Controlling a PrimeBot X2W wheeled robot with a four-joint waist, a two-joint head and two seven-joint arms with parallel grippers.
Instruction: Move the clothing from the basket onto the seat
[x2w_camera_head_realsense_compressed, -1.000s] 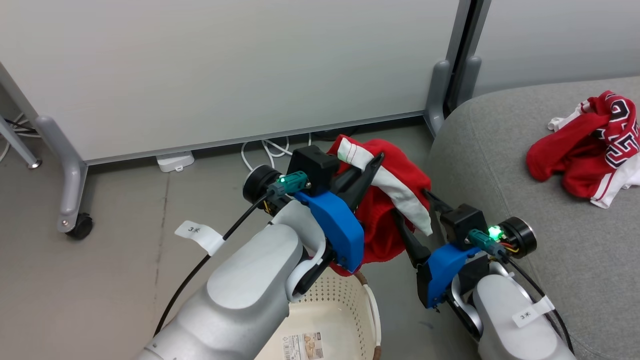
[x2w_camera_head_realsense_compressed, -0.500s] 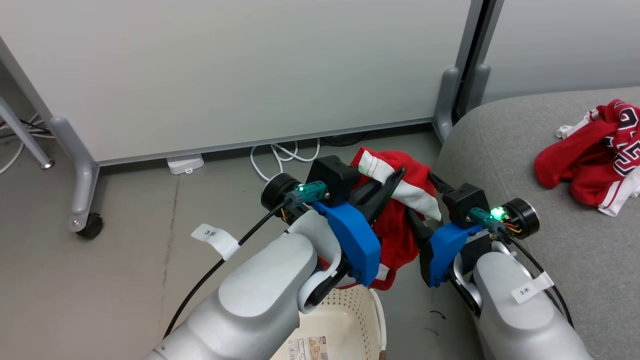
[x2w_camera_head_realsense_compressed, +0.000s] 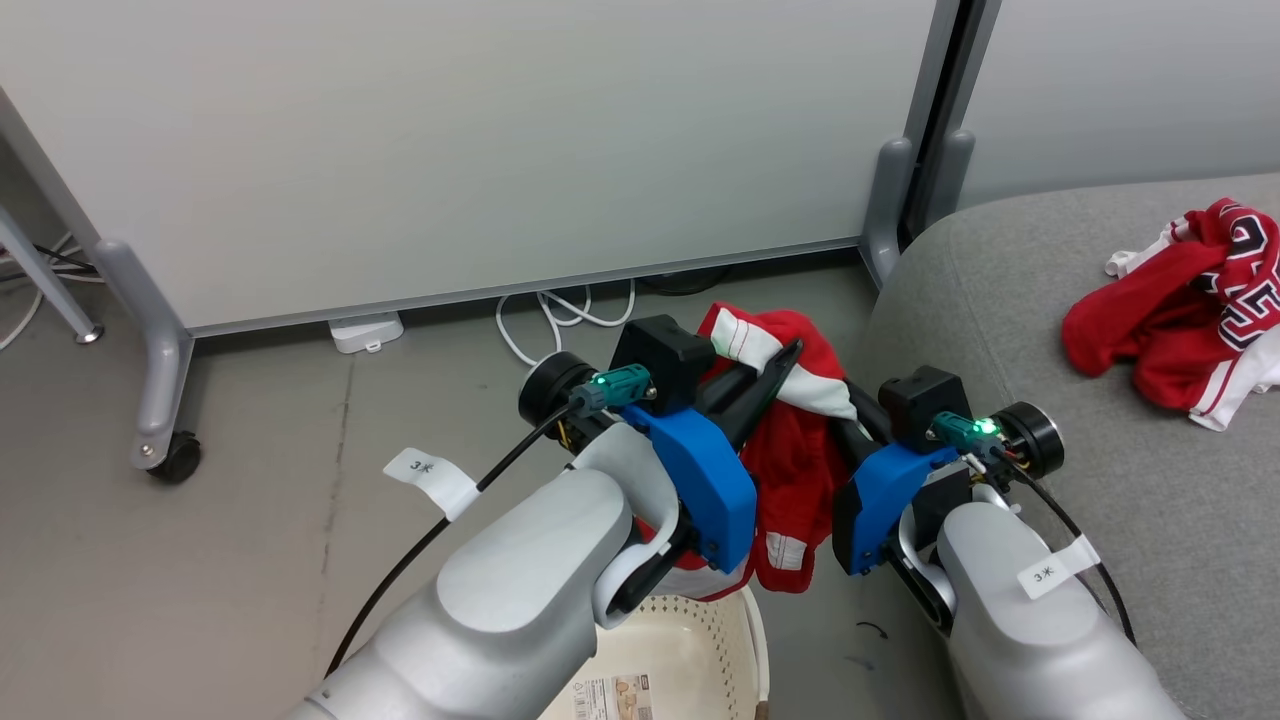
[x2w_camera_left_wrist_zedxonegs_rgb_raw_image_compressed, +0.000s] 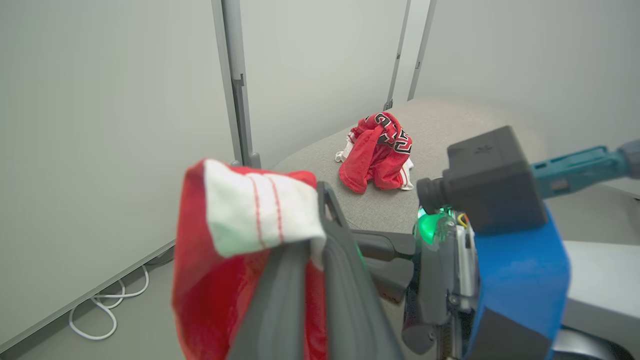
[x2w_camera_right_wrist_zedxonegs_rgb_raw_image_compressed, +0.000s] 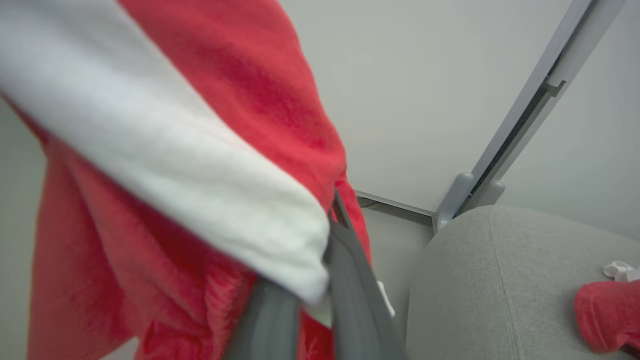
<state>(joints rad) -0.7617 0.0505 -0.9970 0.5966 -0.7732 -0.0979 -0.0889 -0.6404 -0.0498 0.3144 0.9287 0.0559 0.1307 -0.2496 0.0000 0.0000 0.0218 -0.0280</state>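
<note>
Evidently soft and light, the red garment (x2w_camera_head_realsense_compressed: 790, 470) hangs above the basket (x2w_camera_head_realsense_compressed: 748, 640), left of the seat (x2w_camera_head_realsense_compressed: 1000, 300); left gripper (x2w_camera_head_realsense_compressed: 785, 360) and right gripper (x2w_camera_right_wrist_zedxonegs_rgb_raw_image_compressed: 325, 270) both pinch shut on its white band (x2w_camera_left_wrist_zedxonegs_rgb_raw_image_compressed: 250, 215), a sound hold.

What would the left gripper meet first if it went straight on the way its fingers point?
Likely the near edge of the grey seat, beside the partition post; depth is unclear. The white-banded red garment in the left gripper would travel along.
</note>
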